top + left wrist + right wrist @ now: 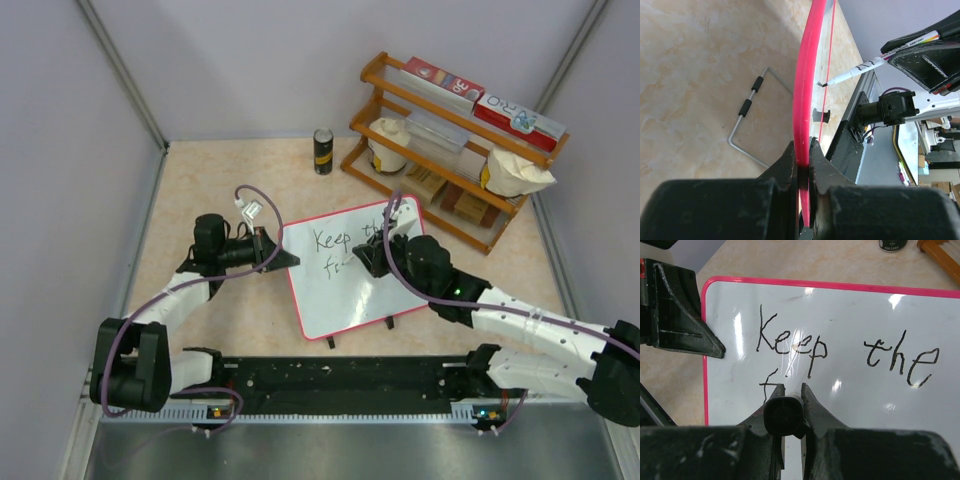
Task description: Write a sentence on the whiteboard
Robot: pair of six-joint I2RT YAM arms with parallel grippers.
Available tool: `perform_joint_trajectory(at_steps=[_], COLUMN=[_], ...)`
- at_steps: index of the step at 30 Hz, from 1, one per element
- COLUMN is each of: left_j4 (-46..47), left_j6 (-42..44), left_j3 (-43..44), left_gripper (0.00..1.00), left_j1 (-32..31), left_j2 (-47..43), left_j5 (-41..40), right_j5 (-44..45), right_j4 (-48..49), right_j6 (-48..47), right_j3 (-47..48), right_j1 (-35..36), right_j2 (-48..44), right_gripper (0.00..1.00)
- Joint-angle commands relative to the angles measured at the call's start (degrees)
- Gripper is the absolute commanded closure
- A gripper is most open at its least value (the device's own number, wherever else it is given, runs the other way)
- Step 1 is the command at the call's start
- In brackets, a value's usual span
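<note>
Left wrist alone shows marker [875, 62] tip at whiteboard [805, 75].

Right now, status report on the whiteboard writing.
Left gripper shut on whiteboard rim. Right gripper shut on marker, tip at board. Sentence reads "Keep the", second line begun. Nothing blocking.

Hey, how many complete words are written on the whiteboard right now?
2. The word "Keep" sits upper left on the whiteboard, the word "the" to its right. Below, only an "f" and a second letter show; the right gripper and its marker may hide more.
</note>
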Motion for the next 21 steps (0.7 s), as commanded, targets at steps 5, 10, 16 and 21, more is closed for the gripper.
perform_joint_trajectory(at_steps=[5, 10, 16, 21], left_j4=[-2.79, -2.87, -2.78, -2.61], left_j6=[6.58, 6.58, 6.58, 6.58], left_j3=[-0.75, -0.84, -0.92, -0.84], left_gripper=[1.0, 1.0, 1.0, 1.0], left_j1=[0.17, 0.17, 0.17, 0.17], left_j2=[-0.06, 0.03, 0.03, 0.12], left_j5=[-6.14, -5.96, -6.05, -5.96], right_j5=[0.55, 0.99, 2.05, 1.52], right_j4=[2.8, 3.06, 2.8, 2.53], right_j6=[1.32, 1.15, 0.97, 1.5], right_j3=[-0.6, 0.45, 0.54, -0.6], right_j1=[-0.24, -0.33, -0.33, -0.33], right_j2=[0.39, 0.12, 1.0, 1.44], right_gripper=[1.0, 1.0, 1.0, 1.0])
